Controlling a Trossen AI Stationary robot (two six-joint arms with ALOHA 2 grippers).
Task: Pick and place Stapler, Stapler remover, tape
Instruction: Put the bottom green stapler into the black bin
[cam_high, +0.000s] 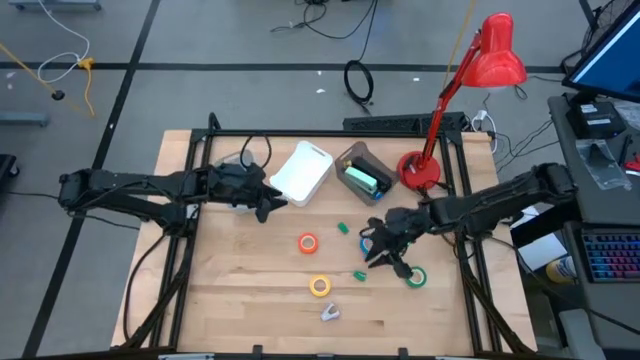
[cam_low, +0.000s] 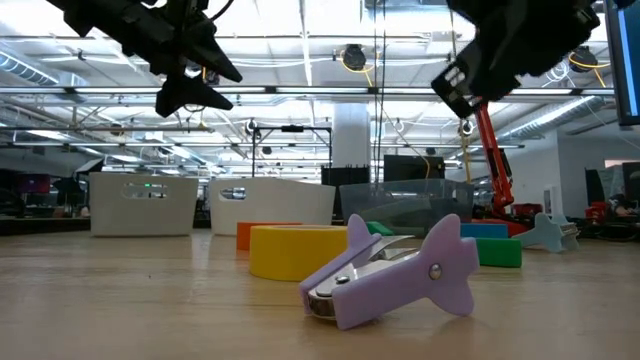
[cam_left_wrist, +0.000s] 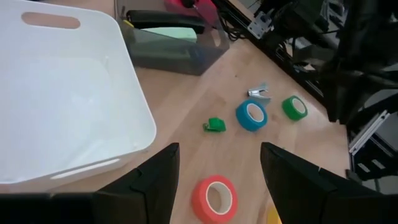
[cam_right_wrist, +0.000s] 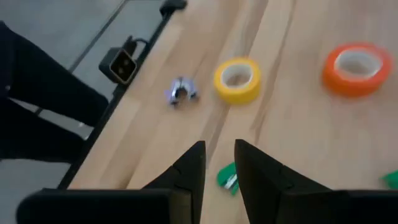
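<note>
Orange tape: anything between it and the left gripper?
Nothing visible. The left gripper, fingers apart, hangs above the table beside the white bin, and the orange tape lies on bare wood just ahead of it. The nearest thing, a small green piece, sits off to the side.

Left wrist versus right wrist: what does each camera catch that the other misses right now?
Only the left wrist view shows the white bin, the grey bin, the blue tape, the green tape and a grey remover beside the blue one. Only the right wrist view shows the whole yellow tape and a purple remover beside it near the table's edge. Both show the orange tape and bare wood.
</note>
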